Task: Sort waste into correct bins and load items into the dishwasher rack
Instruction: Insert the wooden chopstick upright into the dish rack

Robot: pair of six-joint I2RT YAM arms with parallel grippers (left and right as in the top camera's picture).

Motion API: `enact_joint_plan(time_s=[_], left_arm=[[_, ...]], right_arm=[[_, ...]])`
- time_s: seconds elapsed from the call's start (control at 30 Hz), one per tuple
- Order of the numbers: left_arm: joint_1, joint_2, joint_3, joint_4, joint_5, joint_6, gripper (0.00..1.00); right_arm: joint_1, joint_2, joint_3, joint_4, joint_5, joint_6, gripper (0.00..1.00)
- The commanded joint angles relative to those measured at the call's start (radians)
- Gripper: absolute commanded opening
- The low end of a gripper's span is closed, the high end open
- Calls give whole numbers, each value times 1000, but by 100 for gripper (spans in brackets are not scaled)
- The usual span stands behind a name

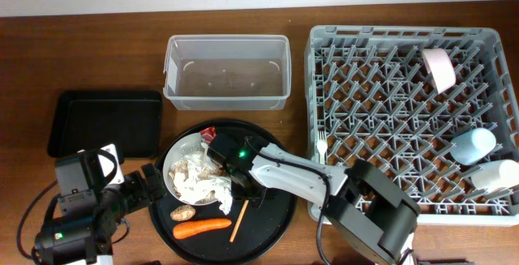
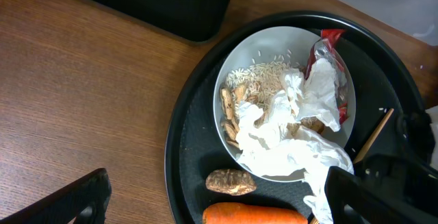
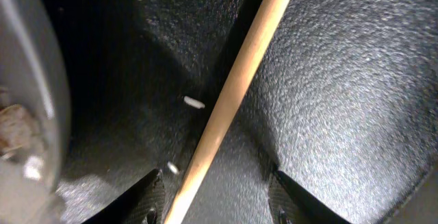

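Note:
A white round bowl [image 1: 173, 168] on the large round black tray [image 1: 272, 216] holds crumpled white tissue [image 2: 287, 148], rice scraps [image 2: 256, 80] and a red wrapper [image 2: 327, 42]. A brown knobbly lump [image 2: 230, 181] and an orange carrot [image 2: 253, 216] lie on the tray below the bowl. My left gripper [image 2: 222, 207] is open high above the left rim of the tray, touching nothing. My right gripper [image 3: 217, 198] is open low over the tray, with one wooden chopstick [image 3: 236, 87] between its fingers. The chopstick also shows in the overhead view [image 1: 240, 221].
The clear tub [image 1: 227, 70] stands behind the tray and the shallow black tray [image 1: 105, 123] at the left. The grey rack [image 1: 413, 119] on the right holds a small pink cup [image 1: 439, 66], a light blue cup [image 1: 473, 145], a white fork [image 1: 322, 145] and another white item [image 1: 495, 176].

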Motion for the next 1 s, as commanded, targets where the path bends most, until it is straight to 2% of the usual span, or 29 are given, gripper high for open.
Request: enact_joint_plan(time_s=[0.0, 0.1, 0.13, 0.23, 0.47, 0.57, 0.77, 0.83, 0.87, 0.97], left_arm=[[6, -3, 17, -2, 7, -8, 99], [6, -3, 17, -2, 7, -8, 99], [6, -3, 17, -2, 7, -8, 99], [6, -3, 17, -2, 7, -8, 99], [6, -3, 17, -1, 7, -8, 99], [6, -3, 17, -1, 7, -8, 99], [6, -3, 17, -1, 7, -8, 99], [6, -3, 17, -2, 7, -8, 99], [6, -3, 17, -2, 7, -8, 99], [6, -3, 17, -2, 7, -8, 99]], right_arm=[[8, 16, 6, 9, 31, 16, 45], [8, 16, 6, 11, 35, 16, 37], [8, 16, 6, 11, 35, 16, 29], [8, 16, 6, 11, 35, 16, 17], [8, 16, 6, 11, 29, 16, 4], [3, 0, 10, 11, 37, -1, 4], [-109, -253, 90, -126, 90, -231, 4], [-200, -377, 90, -192, 106, -332, 4], [-272, -425, 90, -234, 106, -429, 4], [-430, -426, 79, -316, 106, -545, 4]])
